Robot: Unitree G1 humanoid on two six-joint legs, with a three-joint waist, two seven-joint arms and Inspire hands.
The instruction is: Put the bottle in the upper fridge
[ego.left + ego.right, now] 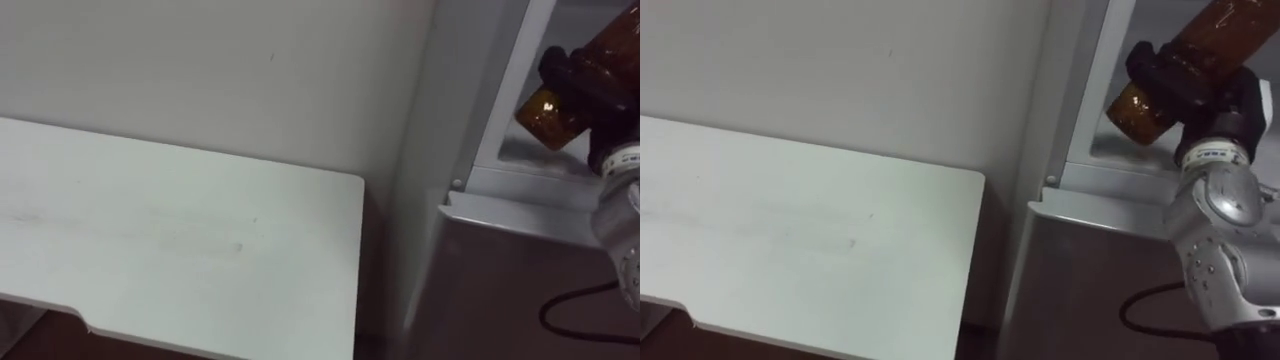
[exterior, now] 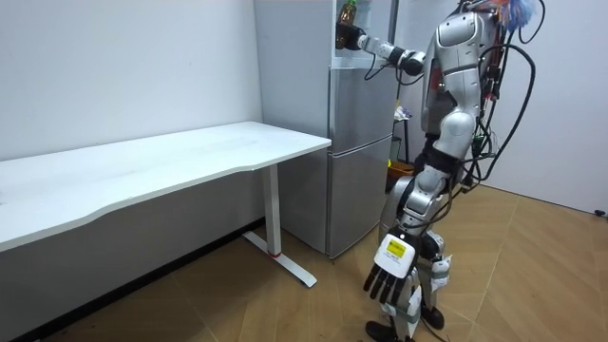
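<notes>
Beside the white desk (image 1: pixel 200 230) the grey fridge (image 2: pixel 361 142) is standing against the wall, and I am watching the robot standing close at its front with one arm raised to the upper compartment. My right hand (image 1: pixel 1200 85) is holding the bottle (image 1: pixel 1140 108), dark fingers (image 1: pixel 1165 62) wrapped tight round it near its lower end. The bottle is hanging in the air at the mouth of the upper compartment, above the top edge of the lower door and not resting on anything.

What I am weighing is its tilt. In the eye views its long axis is running from lower left to upper right, base leading toward the opening and the neck end trailing back over the wrist. I judge I will need to push forward and turn it upright before letting go.

My left hand (image 2: pixel 388 275) is hanging by the robot's leg, well apart from the fridge, fingers straight and empty.
</notes>
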